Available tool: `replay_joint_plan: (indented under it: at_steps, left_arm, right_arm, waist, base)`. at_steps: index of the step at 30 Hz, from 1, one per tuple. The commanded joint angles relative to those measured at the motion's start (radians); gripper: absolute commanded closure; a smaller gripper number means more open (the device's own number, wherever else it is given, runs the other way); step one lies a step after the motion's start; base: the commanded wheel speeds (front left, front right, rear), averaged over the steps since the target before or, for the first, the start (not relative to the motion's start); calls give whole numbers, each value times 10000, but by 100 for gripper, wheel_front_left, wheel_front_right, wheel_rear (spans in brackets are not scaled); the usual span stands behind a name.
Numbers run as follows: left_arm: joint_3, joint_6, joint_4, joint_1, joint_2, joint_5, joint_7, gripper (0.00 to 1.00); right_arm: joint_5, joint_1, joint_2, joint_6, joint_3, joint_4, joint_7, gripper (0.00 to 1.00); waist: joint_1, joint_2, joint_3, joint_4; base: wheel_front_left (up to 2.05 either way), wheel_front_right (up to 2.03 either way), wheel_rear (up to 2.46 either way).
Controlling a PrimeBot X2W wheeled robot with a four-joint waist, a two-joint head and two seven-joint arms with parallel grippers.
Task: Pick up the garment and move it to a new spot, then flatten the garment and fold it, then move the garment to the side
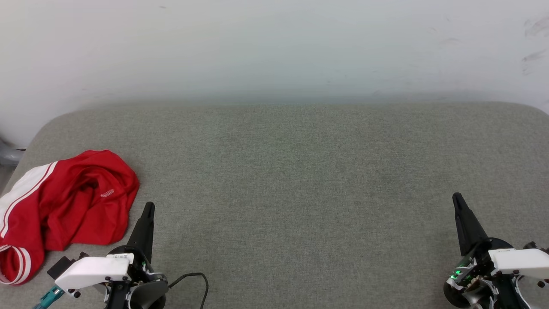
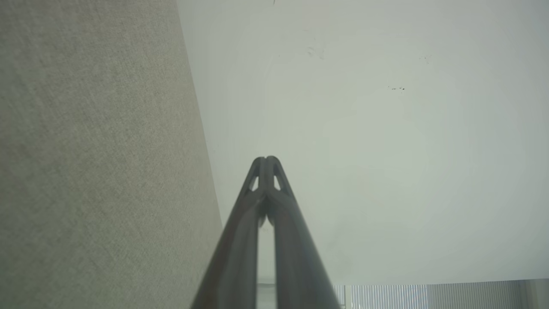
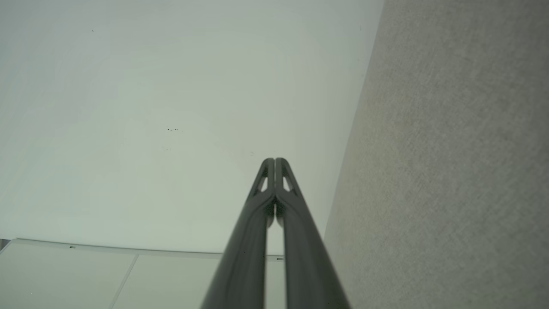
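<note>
You're looking at a red jersey garment [image 1: 81, 201] with white panels and red-and-white striped trim. The woven fabric surface [image 1: 300, 180] is a heathered grey-green; the wall [image 1: 274, 47] is off-white with faint dark scuffs. The left gripper [image 1: 148, 208] and right gripper [image 1: 457, 197] have black fingers and white housings, with green lights on the right.

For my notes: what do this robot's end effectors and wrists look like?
Left end effector and right end effector each have two long, dark, tapering fingers with small triangular cut-outs near the tips. Each wrist carries a white housing. The left one shows a small label, a black cable and a teal connector; green lights glow on the right.
</note>
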Motion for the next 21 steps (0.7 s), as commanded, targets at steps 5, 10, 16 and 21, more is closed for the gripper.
replay_joint_plan:
  at_steps: [5,10,16,21]
  left_arm:
    - [22,-26,-15,-58,-25,-14,21,100]
    - [22,-26,-15,-58,-25,-14,21,100]
    - [22,-26,-15,-58,-25,-14,21,100]
    - [-32,4,106,49,-4,2,-8,0]
  right_arm:
    - [-43,-135,40,-3,7,13,16,100]
    - [-43,-135,40,-3,5,13,16,100]
    - [-43,-135,40,-3,5,13,15,100]
    - [-4,74,2,0,7,80,-10,0]
  waist:
    - [0,-1,0,0]
    - [0,-1,0,0]
    - [0,-1,0,0]
    - [0,-1,0,0]
  base:
    - [0,0,0]
    - [0,0,0]
    - [0,0,0]
    - [0,0,0]
